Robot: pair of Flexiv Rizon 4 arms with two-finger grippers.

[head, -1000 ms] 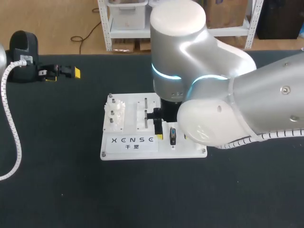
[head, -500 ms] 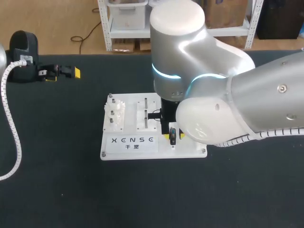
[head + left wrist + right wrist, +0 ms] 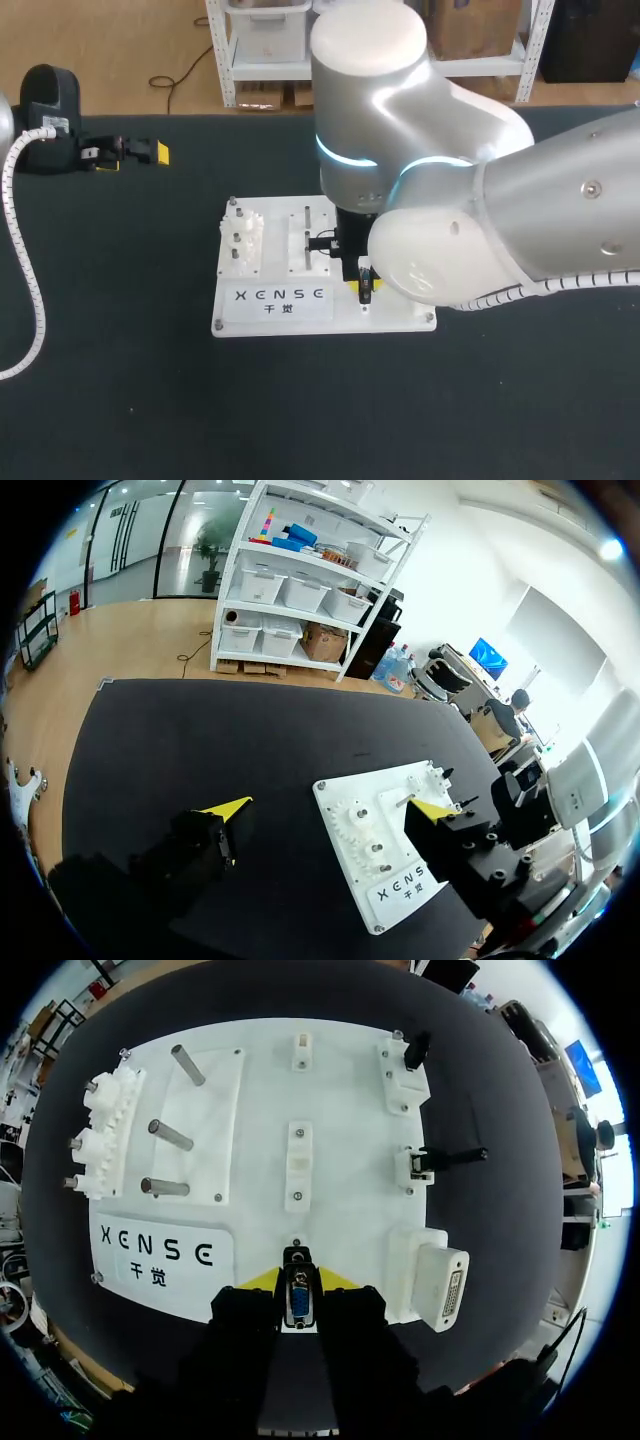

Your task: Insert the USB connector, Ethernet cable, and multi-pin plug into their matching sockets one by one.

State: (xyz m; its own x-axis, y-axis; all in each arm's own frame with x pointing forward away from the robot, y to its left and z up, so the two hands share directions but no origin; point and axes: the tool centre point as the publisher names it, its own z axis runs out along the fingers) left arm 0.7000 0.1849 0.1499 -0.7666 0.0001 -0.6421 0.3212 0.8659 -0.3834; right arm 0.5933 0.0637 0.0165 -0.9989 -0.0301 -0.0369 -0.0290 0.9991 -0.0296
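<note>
White board (image 3: 400,318) on the black table (image 3: 120,400) is your landmark: your right jaws are clenched on the multi-pin plug (image 3: 298,1300) at the board's front edge, near the white socket block (image 3: 440,1295) on the board's corner. Your left jaws stand spread wide with nothing between them, well apart from the board.

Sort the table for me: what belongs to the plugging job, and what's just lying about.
Job: multi-pin plug, gripped in the right claw; white multi-pin socket block beside it; white board.
Lying about: white gears and three metal pegs on the board; left claw, open, off the board.
</note>
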